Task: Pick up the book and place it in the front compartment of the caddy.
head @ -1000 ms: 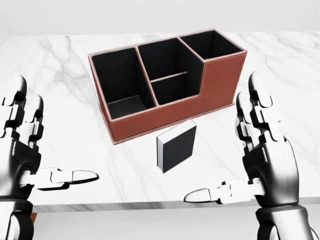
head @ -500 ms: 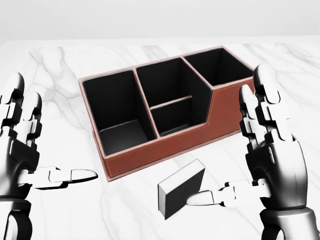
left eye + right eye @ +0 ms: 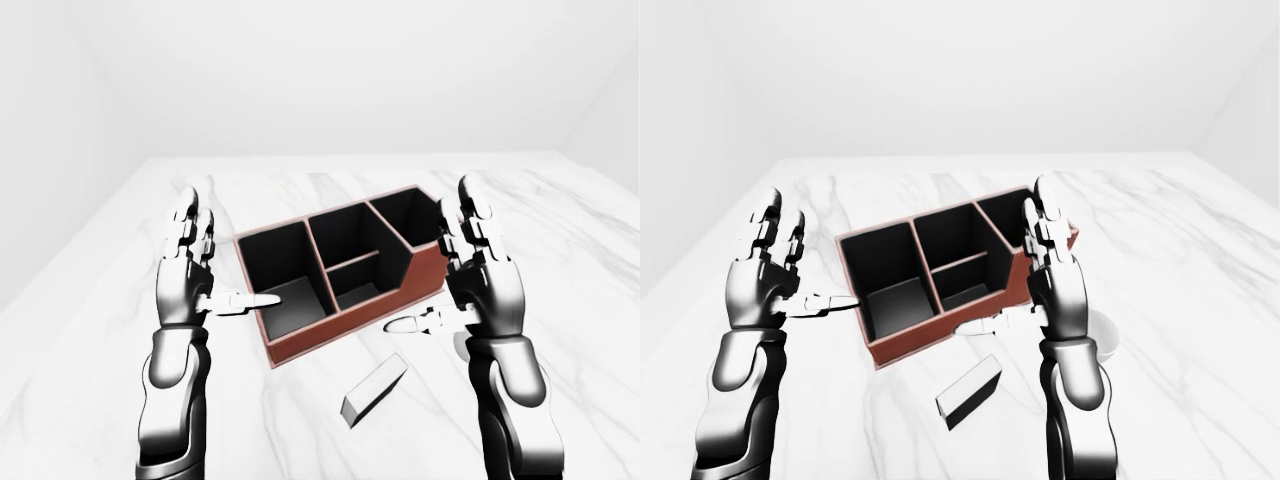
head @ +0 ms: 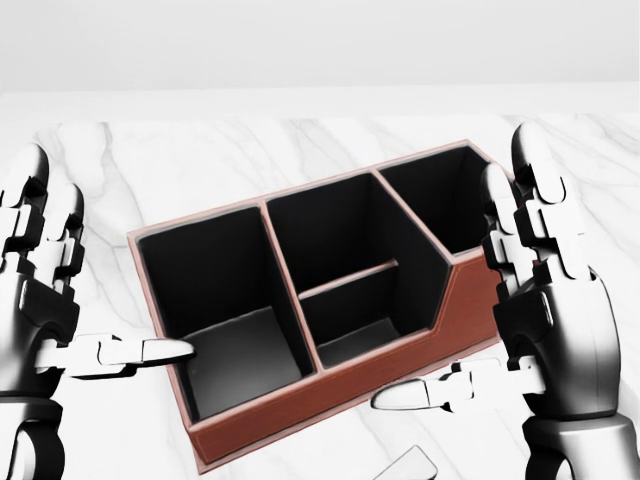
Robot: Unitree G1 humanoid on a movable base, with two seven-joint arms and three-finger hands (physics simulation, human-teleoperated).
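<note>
On the white marble counter (image 3: 120,330), mid-frame in the eye views: the brown caddy (image 3: 345,330) with black interior, set at an angle. It has one large compartment at its left end, a middle section split by a low divider, and a taller compartment at its right end. All look empty.

Both arms are raised, palms facing in, flanking the caddy. Left robot hand (image 3: 190,275) is released, fingers straight up, thumb pointing over the caddy's left compartment rim. Right robot hand (image 3: 480,275) is likewise released, fingers up, thumb pointing left just below the caddy's near wall. Neither touches anything.

The book (image 3: 968,391), dark cover with white page edge, lies on the counter below the caddy, near it but apart, between the forearms. The head view shows only its corner at the bottom edge.
</note>
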